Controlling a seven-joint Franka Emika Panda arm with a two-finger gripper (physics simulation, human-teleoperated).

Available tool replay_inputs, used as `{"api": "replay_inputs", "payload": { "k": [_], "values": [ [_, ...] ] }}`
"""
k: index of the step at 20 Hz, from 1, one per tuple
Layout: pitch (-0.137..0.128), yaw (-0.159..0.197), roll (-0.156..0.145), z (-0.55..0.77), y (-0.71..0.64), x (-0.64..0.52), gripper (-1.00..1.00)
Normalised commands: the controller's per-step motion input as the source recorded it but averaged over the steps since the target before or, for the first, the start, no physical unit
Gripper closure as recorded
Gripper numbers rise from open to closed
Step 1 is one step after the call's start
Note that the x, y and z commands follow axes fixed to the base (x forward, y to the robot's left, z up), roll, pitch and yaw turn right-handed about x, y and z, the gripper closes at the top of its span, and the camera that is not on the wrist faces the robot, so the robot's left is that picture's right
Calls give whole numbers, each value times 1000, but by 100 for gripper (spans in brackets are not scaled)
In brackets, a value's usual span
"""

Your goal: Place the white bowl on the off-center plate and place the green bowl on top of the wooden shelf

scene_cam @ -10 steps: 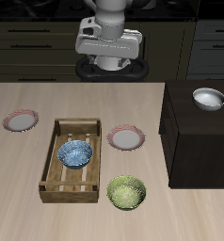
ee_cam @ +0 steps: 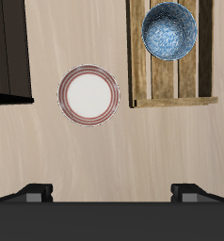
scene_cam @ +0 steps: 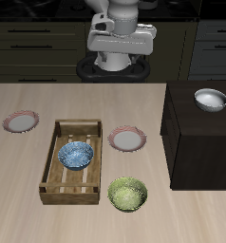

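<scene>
Wide-spread fingers mark the end effector (ee_cam: 112, 192) as open and holding nothing; in the wrist view its two dark fingertips (ee_cam: 34, 191) stand far apart with bare wood between them. It hangs high over the back of the tabletop (scene_cam: 20, 190), well above everything on it. Reading the exterior view as a dial with the tabletop's back edge at twelve o'clock, the nearest thing below it is the middle plate (scene_cam: 127, 140), whitish with a reddish-pink rim, lying flat and bare near the centre. At nine o'clock from that plate, just beside it but apart, sits the pale slatted wooden tray (scene_cam: 79, 122), and the blue patterned bowl (scene_cam: 75, 155) stands upright inside it toward its back half. At six o'clock from the middle plate the green bowl (scene_cam: 127, 194) rests upright on the tabletop, close to the tray's front corner, near the front edge. At three o'clock stands the wooden shelf (scene_cam: 205, 142), dark and boxy, and the white bowl (scene_cam: 210, 100) sits upright on its flat top toward the back. The off-center plate (scene_cam: 21, 121) lies bare at about ten o'clock from the tray, well apart from both bowls of the task.
</scene>
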Motion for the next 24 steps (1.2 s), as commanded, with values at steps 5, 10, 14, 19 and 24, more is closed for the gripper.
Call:
{"api": "replay_inputs", "payload": {
  "k": [5,10,14,19,24],
  "values": [
    [-7,8,16,96,203,46,-100],
    [-18,10,12,162,257,68,-100],
    [-10,10,14,88,105,23,-100],
    [-19,16,15,159,263,96,-100],
    [-6,14,7,89,172,172,-100]
  ]
}}
